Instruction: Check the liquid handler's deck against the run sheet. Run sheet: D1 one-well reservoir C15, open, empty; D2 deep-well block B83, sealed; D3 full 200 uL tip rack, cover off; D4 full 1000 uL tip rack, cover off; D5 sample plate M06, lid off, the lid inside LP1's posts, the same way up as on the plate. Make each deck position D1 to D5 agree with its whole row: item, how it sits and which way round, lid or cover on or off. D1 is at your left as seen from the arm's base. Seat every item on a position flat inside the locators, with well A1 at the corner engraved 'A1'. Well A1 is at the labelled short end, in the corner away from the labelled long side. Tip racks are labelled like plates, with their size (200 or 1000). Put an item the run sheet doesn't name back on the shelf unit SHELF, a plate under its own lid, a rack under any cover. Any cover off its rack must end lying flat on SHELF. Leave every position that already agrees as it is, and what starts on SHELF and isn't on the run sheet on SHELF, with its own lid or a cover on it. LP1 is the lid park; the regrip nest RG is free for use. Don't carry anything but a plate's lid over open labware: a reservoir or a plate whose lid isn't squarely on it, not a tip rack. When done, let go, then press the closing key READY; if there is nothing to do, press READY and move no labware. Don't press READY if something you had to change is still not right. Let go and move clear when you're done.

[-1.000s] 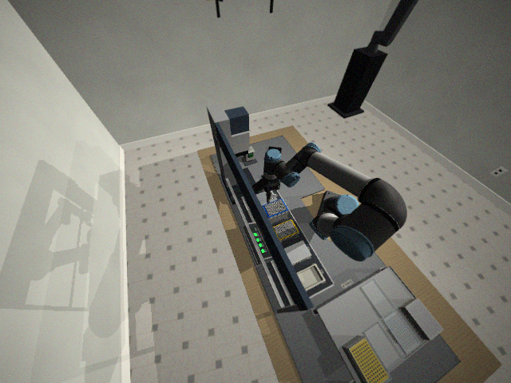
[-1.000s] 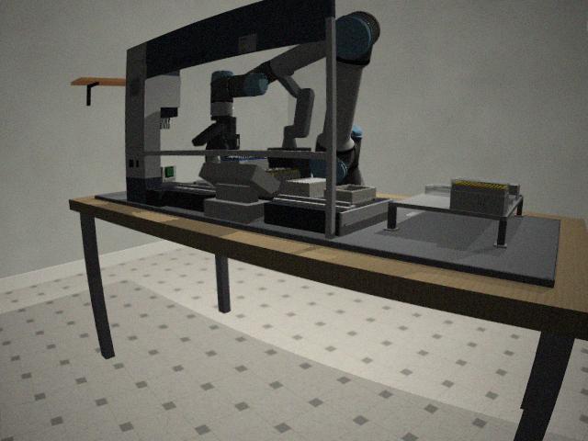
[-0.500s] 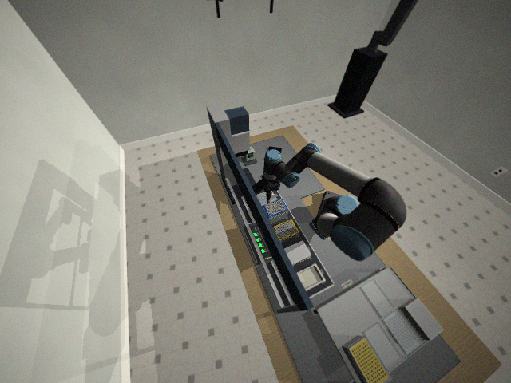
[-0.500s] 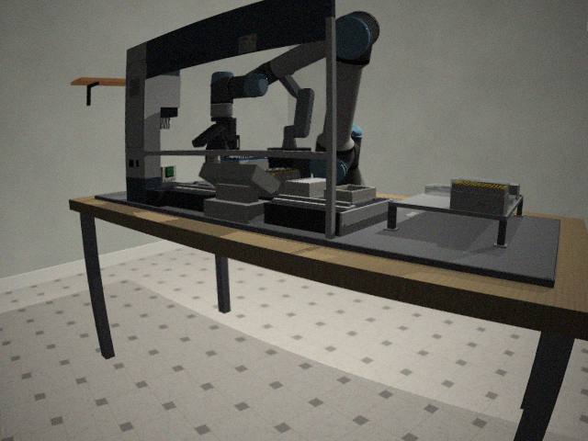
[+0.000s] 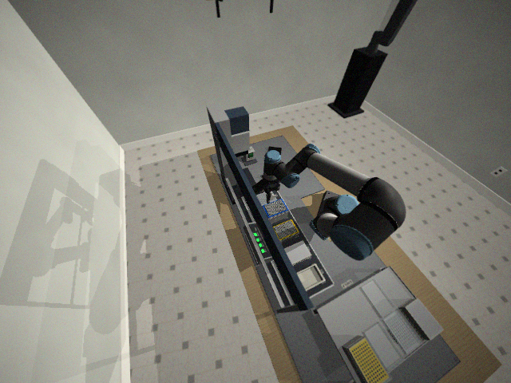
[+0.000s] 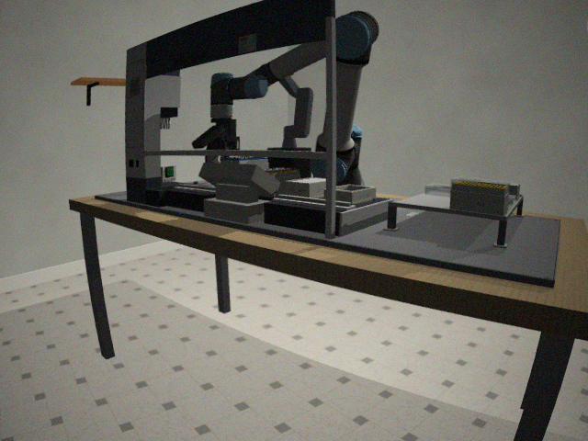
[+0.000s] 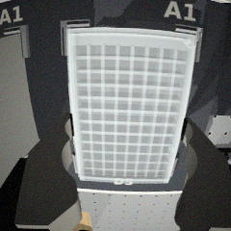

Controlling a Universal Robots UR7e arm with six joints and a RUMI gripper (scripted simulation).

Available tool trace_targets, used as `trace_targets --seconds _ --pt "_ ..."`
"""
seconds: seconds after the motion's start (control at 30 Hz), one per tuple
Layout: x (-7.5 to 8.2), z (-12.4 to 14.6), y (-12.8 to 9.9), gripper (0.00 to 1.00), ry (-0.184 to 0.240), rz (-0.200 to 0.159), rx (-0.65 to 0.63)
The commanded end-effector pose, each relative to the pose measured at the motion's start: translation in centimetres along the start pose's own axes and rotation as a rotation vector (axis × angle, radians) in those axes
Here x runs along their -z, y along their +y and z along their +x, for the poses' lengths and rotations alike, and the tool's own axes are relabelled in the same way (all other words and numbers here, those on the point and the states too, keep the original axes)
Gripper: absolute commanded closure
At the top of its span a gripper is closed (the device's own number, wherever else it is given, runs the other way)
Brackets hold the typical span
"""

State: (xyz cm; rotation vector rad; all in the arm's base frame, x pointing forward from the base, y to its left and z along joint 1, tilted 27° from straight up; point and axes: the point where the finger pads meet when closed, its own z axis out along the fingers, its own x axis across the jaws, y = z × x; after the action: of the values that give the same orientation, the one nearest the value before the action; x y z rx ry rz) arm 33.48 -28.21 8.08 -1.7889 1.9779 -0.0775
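Sample plate (image 7: 127, 103) fills the wrist view, its wells too blurred to show contents and its near label unreadable. Gripper (image 7: 127, 159) fingers clamp its long sides at the far deck position, beside the blue-rimmed tip rack (image 5: 275, 207).

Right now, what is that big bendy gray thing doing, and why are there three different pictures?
That bendy thing is a robot arm. Its hand is a gripper with two dark fingers. One picture looks down from high up, one looks from the side of the table, and one comes from a camera on the arm's wrist. On the table stands a lab machine with a row of trays: a blue-edged tip rack, a yellow-edged one, a white block and an open tub. The fingers are squeezing a see-through plastic plate or its lid; I can't tell which.
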Motion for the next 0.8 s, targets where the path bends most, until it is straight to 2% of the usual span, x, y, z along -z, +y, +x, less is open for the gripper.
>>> trace_targets --seconds 0.0,0.5,0.53,0.77 --pt "-0.15 0.03 -0.02 1.0 0.001 0.0 0.0" --pt "-0.31 0.03 -0.02 1.0 0.001 0.0 0.0" --pt "-0.31 0.03 -0.02 0.18 0.001 0.0 0.0" --pt "-0.3 0.03 -0.02 0.18 0.001 0.0 0.0"
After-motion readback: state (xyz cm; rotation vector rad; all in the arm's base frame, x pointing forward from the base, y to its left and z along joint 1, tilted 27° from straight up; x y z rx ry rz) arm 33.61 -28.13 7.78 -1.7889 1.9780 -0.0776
